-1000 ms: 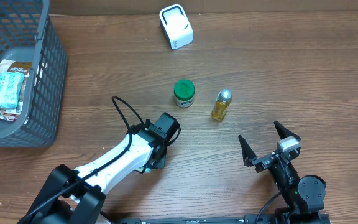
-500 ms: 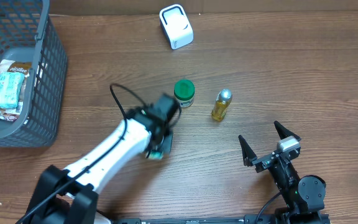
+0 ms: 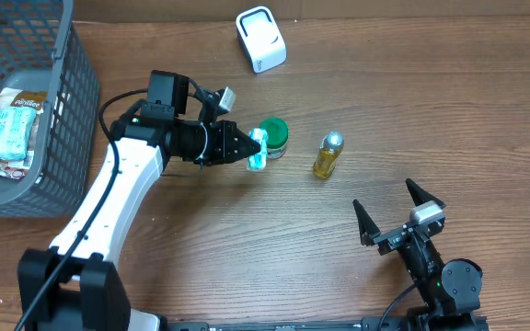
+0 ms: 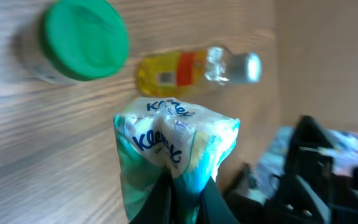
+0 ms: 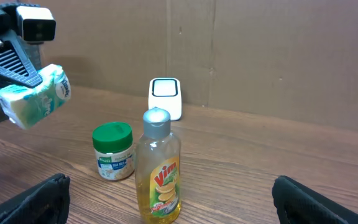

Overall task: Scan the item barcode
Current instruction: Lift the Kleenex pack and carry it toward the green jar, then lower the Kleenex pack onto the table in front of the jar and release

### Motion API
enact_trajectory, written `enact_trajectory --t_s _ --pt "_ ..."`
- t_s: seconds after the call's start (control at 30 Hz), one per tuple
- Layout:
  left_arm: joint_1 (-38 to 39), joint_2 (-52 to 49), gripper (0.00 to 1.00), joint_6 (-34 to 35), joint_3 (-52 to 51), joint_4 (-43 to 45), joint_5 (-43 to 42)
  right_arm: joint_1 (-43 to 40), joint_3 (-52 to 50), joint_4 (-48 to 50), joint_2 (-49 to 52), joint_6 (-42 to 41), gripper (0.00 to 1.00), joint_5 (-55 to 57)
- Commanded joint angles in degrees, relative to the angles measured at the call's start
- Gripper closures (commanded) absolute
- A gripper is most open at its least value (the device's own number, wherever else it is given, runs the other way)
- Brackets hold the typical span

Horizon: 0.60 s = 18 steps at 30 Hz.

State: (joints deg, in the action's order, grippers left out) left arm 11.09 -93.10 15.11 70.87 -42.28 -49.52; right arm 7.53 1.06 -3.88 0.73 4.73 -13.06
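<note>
Teal-and-white tissue pack (image 3: 258, 153) lifted off the table

Findings: a second ago the left arm sits low over the brown wooden table (image 3: 486, 101), towards its front, with its jaws not yet shut. We now find the left gripper (image 3: 249, 152) raised and swung towards the rear. It is clamped tight on one end of the small plastic-wrapped pack, and the wrist view shows the wrapper pinched between the dark fingertips (image 4: 166, 190). The pack hangs in the air just beside the green-lidded round jar (image 3: 272, 137), with the yellow liquid bottle with a silver cap (image 3: 328, 154) near it on the other side.

The right gripper (image 3: 396, 210) stands wide open and empty at the front right, unmoved over the same second.

Assessment: we judge the pickup complete and the presentation outstanding. The white box-shaped scanner (image 3: 260, 39) sits at the rear edge, well apart from the pack. No barcode is visible on the faces shown, so we cannot tell which side must face the scanner.

Risk: the hold is on soft wrapper at one end, so the pack may sag or twist in transit.
</note>
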Motion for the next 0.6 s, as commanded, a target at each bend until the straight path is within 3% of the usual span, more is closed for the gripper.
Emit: enact_trajectory --t_s 0.0,0.23,0.43,0.57 --pt "0.46 -3.5 0.96 -3.72 -1.07 -0.46 -8.66 -0.22 -0.61 0.35 -0.57 0.26 0.0 0.57" --pt "1.31 -11.8 0.96 -7.82 -5.42 -0.48 -18.01 -0.22 -0.61 0.35 -0.57 0.26 0.0 0.57" --pt "1.29 -20.17 0.96 -15.39 -6.88 2.38 -26.86 -0.22 -0.61 0.33 -0.57 0.26 0.0 0.57" --pt "1.51 -24.48 0.96 -15.39 -7.06 7.13 -26.21 -0.22 -0.61 0.35 -0.57 0.26 0.0 0.57"
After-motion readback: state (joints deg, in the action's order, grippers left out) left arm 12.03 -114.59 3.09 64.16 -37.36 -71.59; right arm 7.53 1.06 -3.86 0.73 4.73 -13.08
